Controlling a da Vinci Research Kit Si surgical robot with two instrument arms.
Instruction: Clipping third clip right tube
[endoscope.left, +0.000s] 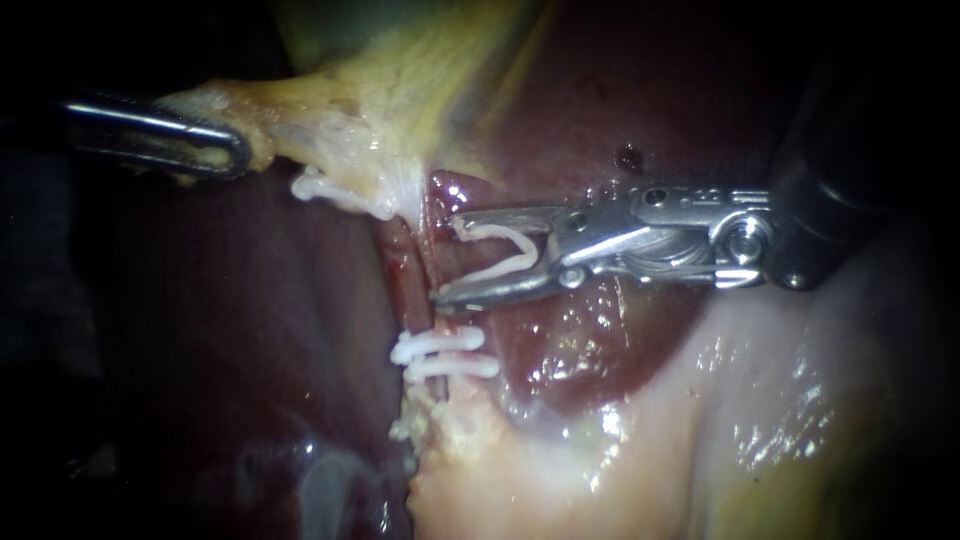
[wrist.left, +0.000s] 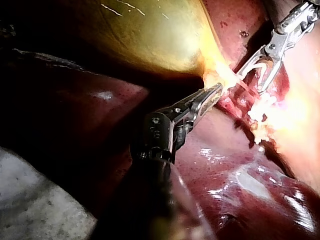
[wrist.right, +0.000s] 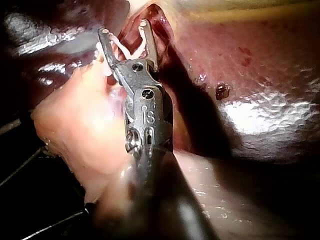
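Right instrument (endoscope.left: 448, 256) jaws are spread wide, with an open white clip (endoscope.left: 500, 236) seated between them and touched by both. Jaw tips are set against the tube (endoscope.left: 412, 285), just above two closed clips (endoscope.left: 440, 344) already sitting across it. Whether the tube is fully straddled cannot be told. Left instrument (endoscope.left: 228, 150) jaws are clamped on pale tissue at the gallbladder (endoscope.left: 340, 110) neck, well apart from the right jaws. Liver (endoscope.left: 250, 330) is seen underneath.

Clip (endoscope.left: 503, 250) above two clips (endoscope.left: 445, 355) on tube (endoscope.left: 408, 275)
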